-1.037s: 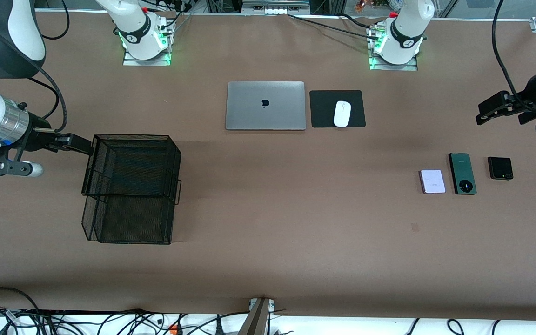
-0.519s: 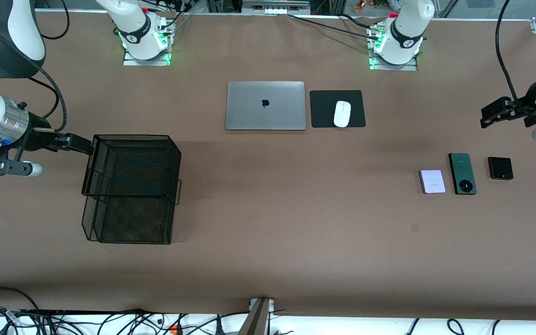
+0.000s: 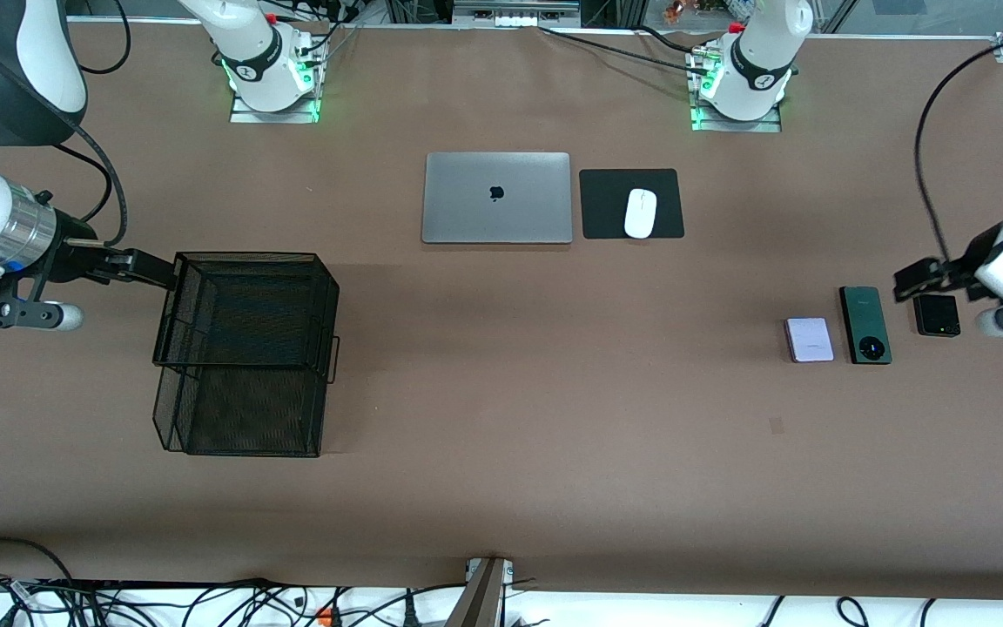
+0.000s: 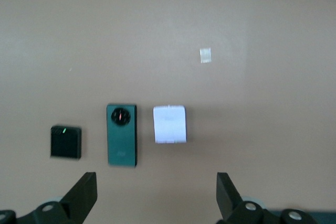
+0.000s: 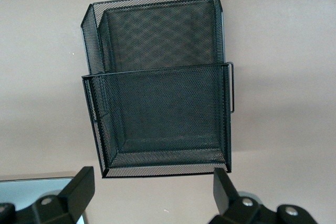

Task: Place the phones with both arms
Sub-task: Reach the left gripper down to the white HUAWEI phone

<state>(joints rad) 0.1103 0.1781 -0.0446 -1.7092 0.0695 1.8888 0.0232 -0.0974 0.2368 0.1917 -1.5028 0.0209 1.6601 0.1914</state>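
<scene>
My left claw (image 3: 909, 286) is hanging spread wide over the black phone (image 3: 937, 315), gripping nothing; my right claw (image 3: 146, 272) is waiting, spread too, beside the mesh basket (image 3: 245, 348).

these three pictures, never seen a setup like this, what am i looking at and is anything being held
Two white robot arms work at a brown table. The wide picture looks down from across the table; the other two come from cameras on each wrist. The left end effector hovers open over the black phone, which lies beside the green phone and the pale lilac phone. The right end effector waits open by the black mesh basket. A closed laptop and a mouse on its pad lie near the bases. Nothing is held.
</scene>
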